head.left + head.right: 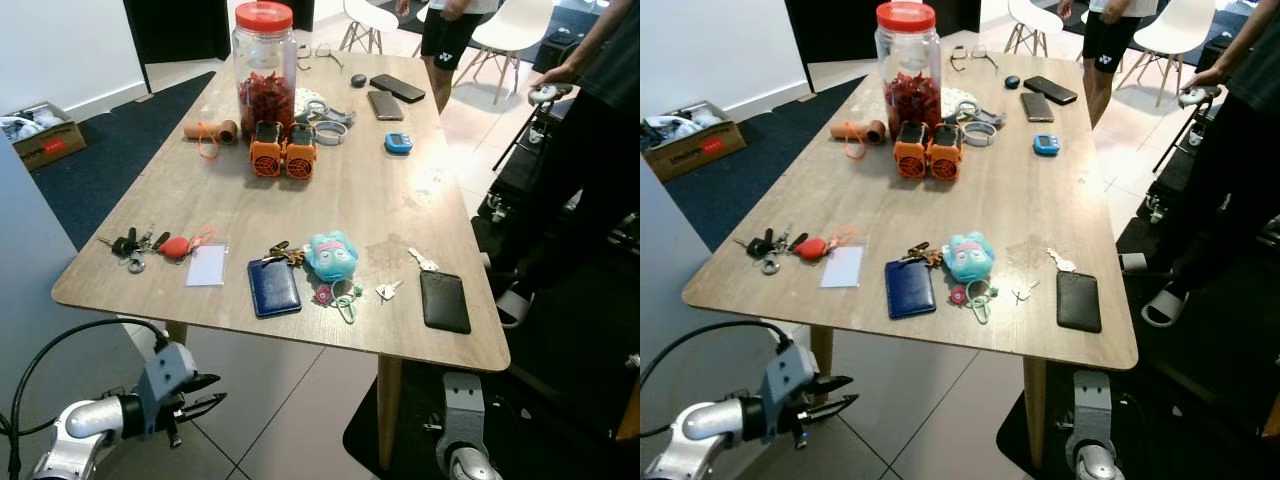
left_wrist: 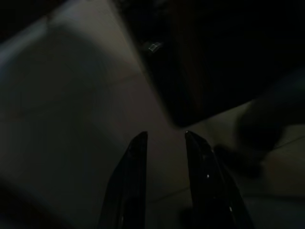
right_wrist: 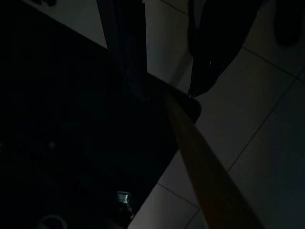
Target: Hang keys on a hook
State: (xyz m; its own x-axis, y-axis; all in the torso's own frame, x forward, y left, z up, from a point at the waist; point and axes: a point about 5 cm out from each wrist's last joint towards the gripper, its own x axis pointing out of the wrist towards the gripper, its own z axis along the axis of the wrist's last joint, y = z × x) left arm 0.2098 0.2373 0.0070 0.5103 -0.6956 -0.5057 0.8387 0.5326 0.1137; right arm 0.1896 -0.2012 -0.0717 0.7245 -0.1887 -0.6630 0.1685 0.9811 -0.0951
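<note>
On the table (image 1: 420, 200), a jar (image 1: 265, 62) holds red stuff (possibly chillies); left gripper (image 1: 203, 394) parted.

Head cams bright n sharp, daylight glare on table (image 1: 420, 190) far end; wrist cams v dark, murky.

Left gripper (image 1: 208, 393) low, jaws parted and empty, right gripper (image 3: 167, 62) hanging, jaws parted

A bunch of keys (image 1: 130, 246) with a black fob and red tag lies flat near the desk's (image 1: 400, 200) front left corner. More loose keys (image 1: 422, 260) rest just beside a black pouch (image 1: 444, 301).
</note>
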